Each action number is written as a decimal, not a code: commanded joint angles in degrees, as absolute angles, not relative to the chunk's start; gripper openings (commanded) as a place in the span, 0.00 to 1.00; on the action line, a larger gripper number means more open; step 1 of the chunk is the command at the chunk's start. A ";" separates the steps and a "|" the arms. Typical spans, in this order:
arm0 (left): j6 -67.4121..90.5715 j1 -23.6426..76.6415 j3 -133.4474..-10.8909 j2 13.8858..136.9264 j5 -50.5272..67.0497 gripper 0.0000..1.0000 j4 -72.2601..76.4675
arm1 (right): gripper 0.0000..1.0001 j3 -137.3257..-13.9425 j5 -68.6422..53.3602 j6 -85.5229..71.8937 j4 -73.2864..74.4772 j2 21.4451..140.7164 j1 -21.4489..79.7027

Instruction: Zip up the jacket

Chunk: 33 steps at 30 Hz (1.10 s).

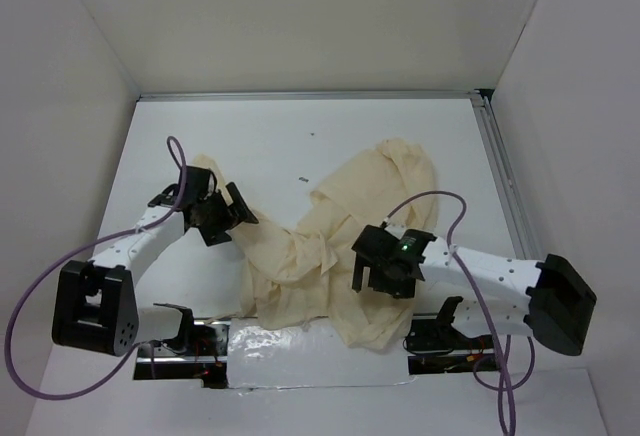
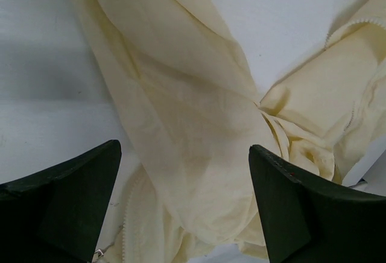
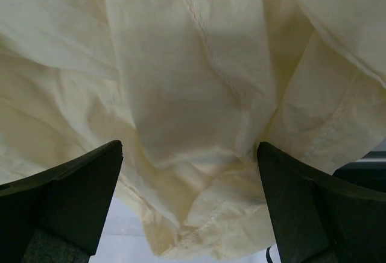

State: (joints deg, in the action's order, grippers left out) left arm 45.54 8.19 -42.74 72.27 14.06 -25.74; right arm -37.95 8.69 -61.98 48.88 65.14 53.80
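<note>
**Both hands hanging wide over a crumpled jacket**

On the left, the left hand (image 1: 215, 214) is hovering with its fingers spread wide, gripping nothing, right at the jacket's left end. The jacket (image 1: 345, 206) is lying rumpled on the white counter (image 1: 270, 136). It is stretching from beside that hand across the middle, bulging up toward the far right and trailing down to the near edge between the two arm bases. Below the left hand, a broad stretch of cream cloth is running between the fingers, and a toothed zipper edge (image 2: 353, 25) is showing off to the upper right. Further right, the right hand (image 1: 385, 274) is hanging over the jacket's lower right part, fingers equally wide and pinching nothing. Creased fabric with a stitched seam (image 3: 205, 46) is filling its wrist view. I cannot tell whether either hand's fingertips are touching the cloth.
</note>
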 commanded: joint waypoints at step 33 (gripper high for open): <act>37.45 -6.14 -116.91 105.30 19.33 0.00 -36.80 | 0.00 -157.27 -13.51 -19.95 45.01 108.08 25.94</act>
